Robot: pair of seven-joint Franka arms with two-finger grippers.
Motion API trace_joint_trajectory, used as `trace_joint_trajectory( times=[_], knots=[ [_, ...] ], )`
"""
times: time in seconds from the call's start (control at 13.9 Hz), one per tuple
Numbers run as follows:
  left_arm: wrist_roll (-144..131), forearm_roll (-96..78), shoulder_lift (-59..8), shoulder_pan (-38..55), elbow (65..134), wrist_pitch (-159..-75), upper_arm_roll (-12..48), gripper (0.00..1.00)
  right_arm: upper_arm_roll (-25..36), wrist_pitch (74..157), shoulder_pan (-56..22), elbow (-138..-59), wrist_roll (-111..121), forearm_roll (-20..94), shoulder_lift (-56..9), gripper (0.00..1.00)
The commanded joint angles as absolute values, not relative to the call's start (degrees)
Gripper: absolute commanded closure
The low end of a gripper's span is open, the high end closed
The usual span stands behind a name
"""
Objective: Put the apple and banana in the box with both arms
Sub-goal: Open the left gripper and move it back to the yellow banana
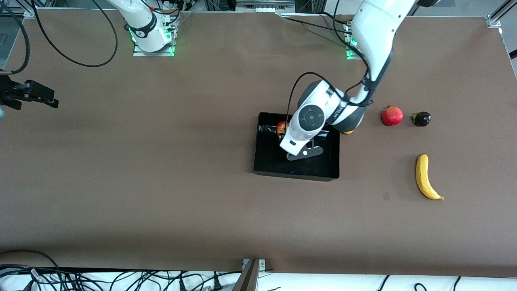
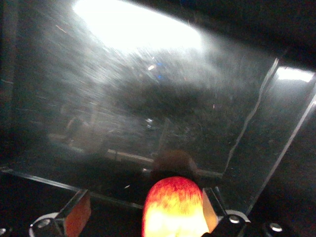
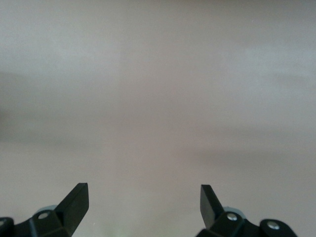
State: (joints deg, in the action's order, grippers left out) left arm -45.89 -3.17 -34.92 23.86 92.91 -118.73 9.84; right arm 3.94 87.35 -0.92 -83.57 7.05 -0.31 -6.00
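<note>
- Left arm enters from the upper right of the front view and bends down to the black box, which sits just right of frame centre on the brown table.
- Left gripper is over the upper part of the box, mostly hidden under the wrist in the front view.
- Apple shows as a red-yellow patch at the wrist's edge, inside the upper part of the box.
- In the left wrist view the apple fills the bottom centre, touching one finger; the other finger stands apart from it at bottom left. Jaws are spread, not pinching the fruit. Whether the apple rests on the box floor, I cannot tell.
- Box floor is glossy, with a bright glare at the top of that view.
- Banana lies on the table at right, lower in the frame than the box's upper edge, well apart from the box.
- Pomegranate and a small dark fruit lie side by side at upper right, above the banana.
- A yellow bit peeks out under the left arm beside the box's right wall; identity unclear.
- Right gripper waits at the far left edge of the front view, over the table.
- Right wrist view: jaws spread, fingers at the bottom corners over bare table.
</note>
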Motion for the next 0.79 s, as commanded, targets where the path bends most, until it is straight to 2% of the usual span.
trace_joint_trajectory(
  times=[0.0, 0.36, 0.58, 0.72],
  knots=[
    [-45.35, -2.29, -30.95, 19.09, 91.05, -113.03, 10.2, 0.0, -3.06, 90.53, 5.7, -89.91, 7.56, -1.58, -0.71, 0.0],
    [-26.85, -2.37, -26.99, 6.7, 91.23, -106.79, 8.88, 0.0, -2.82, 90.18, 4.32, -89.82, 7.3, -2.63, -0.88, 0.0],
    [-12.09, -1.32, -26.89, 3.44, 91.58, -106.61, 1.96, 0.0, -1.14, 90.26, 3.43, -90.7, 6.94, -2.9, -0.44, 0.0],
    [-3.56, 0.6, -27.86, -1.03, 91.5, -108.01, 1.14, 0.0, -1.14, 91.05, 3.43, -93.24, 6.94, -2.9, 1.39, 0.0]
  ],
)
